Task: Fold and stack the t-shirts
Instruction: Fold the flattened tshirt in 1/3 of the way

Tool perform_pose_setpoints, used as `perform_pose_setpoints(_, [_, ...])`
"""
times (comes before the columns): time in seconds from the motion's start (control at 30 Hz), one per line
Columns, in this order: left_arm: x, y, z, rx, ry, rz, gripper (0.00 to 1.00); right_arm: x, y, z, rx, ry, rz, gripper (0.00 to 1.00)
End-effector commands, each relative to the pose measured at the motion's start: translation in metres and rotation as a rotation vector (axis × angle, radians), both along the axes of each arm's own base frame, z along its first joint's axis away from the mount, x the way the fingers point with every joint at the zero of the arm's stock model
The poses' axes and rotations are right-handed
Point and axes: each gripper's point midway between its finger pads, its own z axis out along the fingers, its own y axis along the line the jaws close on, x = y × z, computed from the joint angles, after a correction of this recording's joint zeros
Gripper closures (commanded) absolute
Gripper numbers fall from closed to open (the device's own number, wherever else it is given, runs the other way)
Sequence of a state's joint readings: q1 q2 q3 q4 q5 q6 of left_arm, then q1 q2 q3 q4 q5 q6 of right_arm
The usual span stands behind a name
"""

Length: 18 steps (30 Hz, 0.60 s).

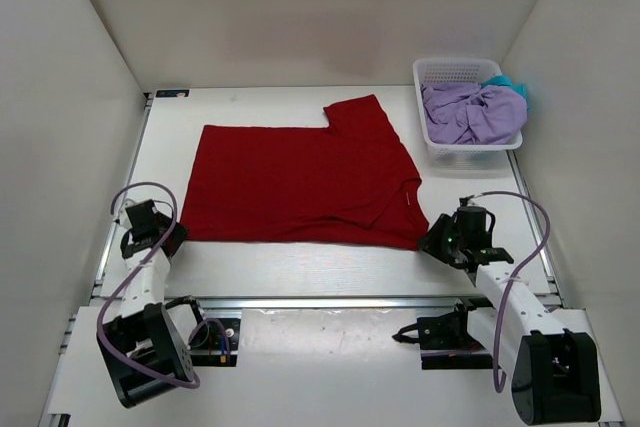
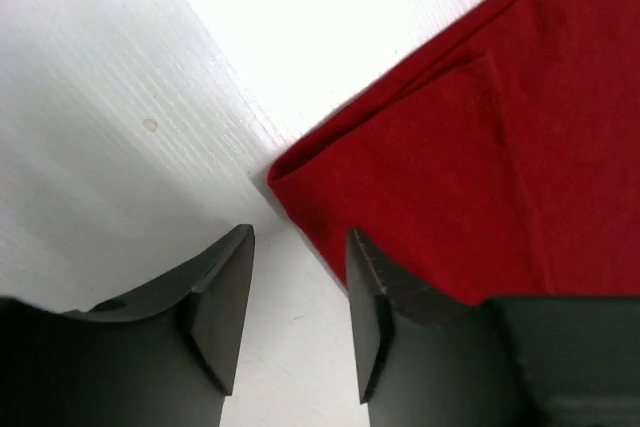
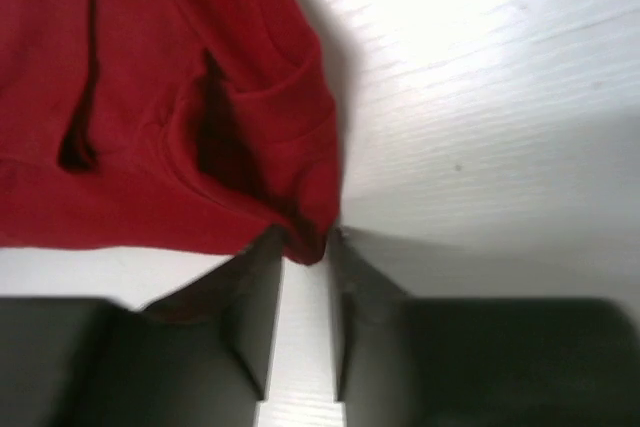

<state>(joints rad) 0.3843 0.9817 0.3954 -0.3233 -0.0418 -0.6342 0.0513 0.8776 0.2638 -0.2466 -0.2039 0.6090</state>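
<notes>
Left claw [image 2: 300,237] parted, white table [image 1: 300,267], white walls [image 1: 300,7]

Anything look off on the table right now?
Mostly the red shirt: its fold is uneven, with one sleeve sticking out past the far edge, and its near right corner is bunched and puckered. The purple shirt lies crumpled in the basket. Nothing spilled or torn.
</notes>
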Motion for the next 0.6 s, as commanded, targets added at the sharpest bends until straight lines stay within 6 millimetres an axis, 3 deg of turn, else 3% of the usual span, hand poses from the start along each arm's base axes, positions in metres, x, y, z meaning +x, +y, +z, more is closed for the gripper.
perform_pose_setpoints(0.0, [0.001,0.006,0.009,0.029,-0.023,0.022,0.45,0.013,-0.009,0.019,-0.038,-0.055,-0.014,0.74])
perform_pose_setpoints(0.03, [0.005,0.003,0.013,0.024,-0.041,0.012,0.39,0.017,-0.009,0.030,-0.040,-0.076,-0.006,0.70])
perform_pose_setpoints(0.13, [0.030,-0.008,0.044,0.043,-0.143,-0.061,0.33,0.024,-0.001,0.050,-0.070,-0.121,0.037,0.65])
perform_pose_setpoints(0.2, [0.054,-0.028,0.068,0.048,-0.265,-0.169,0.47,0.029,0.017,0.065,-0.102,-0.173,0.102,0.66])
perform_pose_setpoints(0.27, [0.069,-0.070,0.080,0.025,-0.326,-0.314,0.53,0.035,0.045,0.072,-0.151,-0.215,0.218,0.77])
perform_pose_setpoints(0.3, [0.073,-0.098,0.080,0.018,-0.334,-0.406,0.54,0.038,0.060,0.073,-0.149,-0.218,0.269,0.90])
perform_pose_setpoints(0.37, [0.073,-0.133,0.072,0.050,-0.314,-0.506,0.57,0.045,0.082,0.072,-0.126,-0.226,0.355,1.00])
perform_pose_setpoints(0.4, [0.070,-0.159,0.066,0.046,-0.301,-0.585,0.57,0.052,0.093,0.072,-0.107,-0.225,0.382,1.00])
perform_pose_setpoints(0.5, [0.067,-0.202,0.056,0.009,-0.307,-0.717,0.58,0.064,0.116,0.062,-0.097,-0.202,0.447,0.88])
perform_pose_setpoints(0.57, [0.063,-0.214,0.046,-0.027,-0.288,-0.758,0.61,0.070,0.125,0.059,-0.087,-0.202,0.466,0.80])
